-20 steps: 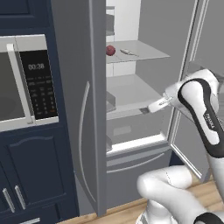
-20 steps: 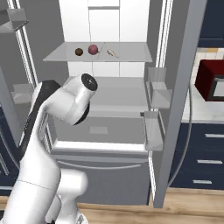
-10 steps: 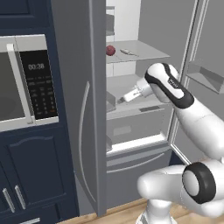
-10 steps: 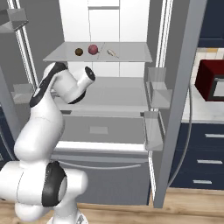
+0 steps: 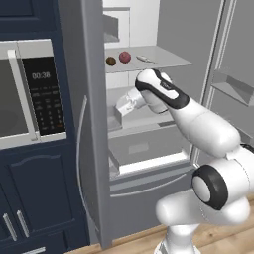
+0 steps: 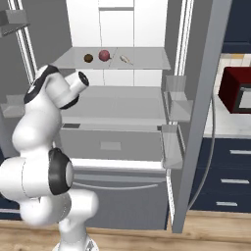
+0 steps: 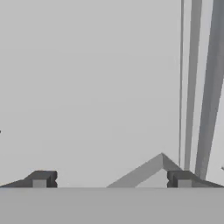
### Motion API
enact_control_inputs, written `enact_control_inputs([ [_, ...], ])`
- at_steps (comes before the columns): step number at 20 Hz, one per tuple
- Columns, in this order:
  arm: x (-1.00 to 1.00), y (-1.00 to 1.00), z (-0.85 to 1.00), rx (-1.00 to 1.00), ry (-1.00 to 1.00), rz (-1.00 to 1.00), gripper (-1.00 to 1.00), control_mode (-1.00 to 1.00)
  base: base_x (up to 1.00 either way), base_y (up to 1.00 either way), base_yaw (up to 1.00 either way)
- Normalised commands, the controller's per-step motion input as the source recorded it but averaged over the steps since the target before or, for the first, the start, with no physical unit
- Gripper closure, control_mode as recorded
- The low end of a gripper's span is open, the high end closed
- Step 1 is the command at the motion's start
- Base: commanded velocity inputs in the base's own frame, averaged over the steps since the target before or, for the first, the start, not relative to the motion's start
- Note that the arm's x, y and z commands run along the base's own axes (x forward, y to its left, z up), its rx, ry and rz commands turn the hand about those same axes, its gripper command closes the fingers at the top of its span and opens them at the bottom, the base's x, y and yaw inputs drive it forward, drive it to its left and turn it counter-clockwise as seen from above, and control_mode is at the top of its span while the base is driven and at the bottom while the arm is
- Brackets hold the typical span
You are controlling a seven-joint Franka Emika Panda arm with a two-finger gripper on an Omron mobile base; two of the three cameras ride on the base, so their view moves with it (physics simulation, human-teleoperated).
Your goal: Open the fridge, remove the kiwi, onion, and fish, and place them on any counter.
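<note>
Fridge (image 6: 196, 98) open, kiwi (image 6: 88, 58), onion (image 6: 104, 55), fish (image 6: 126, 59) on upper shelf (image 6: 147, 61), claw (image 7: 111, 180) spread, empty

even, shadowless rendered light; bright white fridge (image 6: 132, 24) interior, no glare. base views sharp; hand view soft, pale grey, low-contrast.
</note>
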Motion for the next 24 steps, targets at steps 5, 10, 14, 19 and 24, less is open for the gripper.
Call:
enact_control_inputs([
  [5, -0.22, 0.84, -0.12, 0.01, -0.22, 0.02, -1.0, -1.0, 0.0, 0.0, 0.0],
  [10, -0.07, -0.12, 0.46, -0.04, 0.1, -0.34, -1.0, -1.0, 0.0, 0.0, 0.0],
  [14, -0.01, -1.0, 0.27, -0.01, 0.18, -0.55, -1.0, -1.0, 0.0, 0.0, 0.0],
  [19, -0.14, -0.73, 0.08, -0.08, -0.01, -0.41, -1.0, -1.0, 0.0, 0.0, 0.0],
  [24, -0.17, -0.67, 0.0, -0.04, 0.0, -0.32, -1.0, -1.0, 0.0, 0.0, 0.0],
])
